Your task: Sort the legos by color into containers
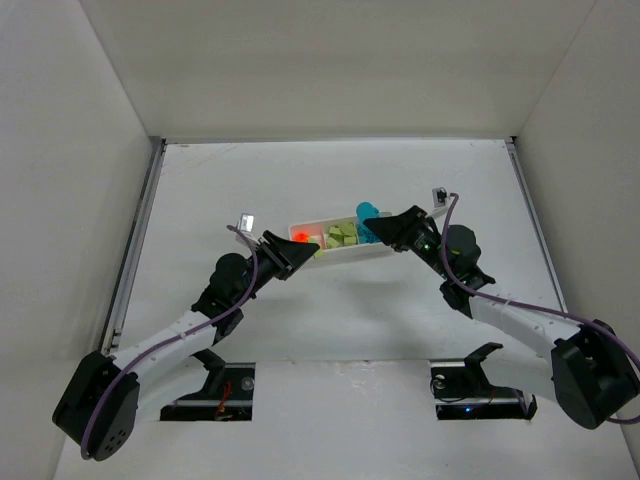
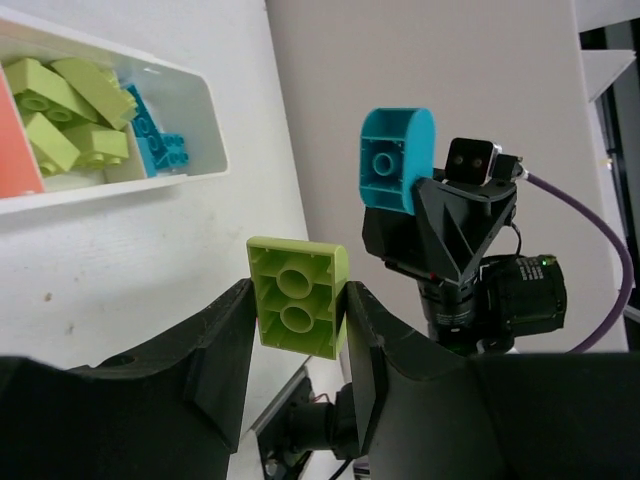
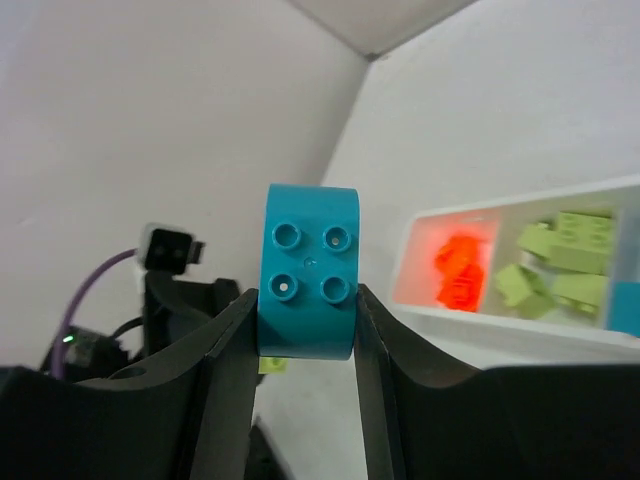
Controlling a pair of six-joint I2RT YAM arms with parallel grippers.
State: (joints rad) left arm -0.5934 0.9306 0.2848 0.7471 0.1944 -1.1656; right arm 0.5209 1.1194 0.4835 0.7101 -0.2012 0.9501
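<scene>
Delivery was your step: your left gripper (image 1: pixel 301 252) clamped a yellow-green lego (image 2: pixel 297 297) near the tray's (image 1: pixel 345 256) left end, your right gripper (image 1: pixel 386 228) clamped a cyan lego (image 3: pixel 308 270) over its right end, each needing release over its own colour; the wrist views showed the green grip, which the top view partly hid.

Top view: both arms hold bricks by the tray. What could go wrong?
The left end effector and right end effector crowd one tray; they could collide. The green brick sits tilted in its grip and may slip. The cyan brick could land among the green ones next door.
</scene>
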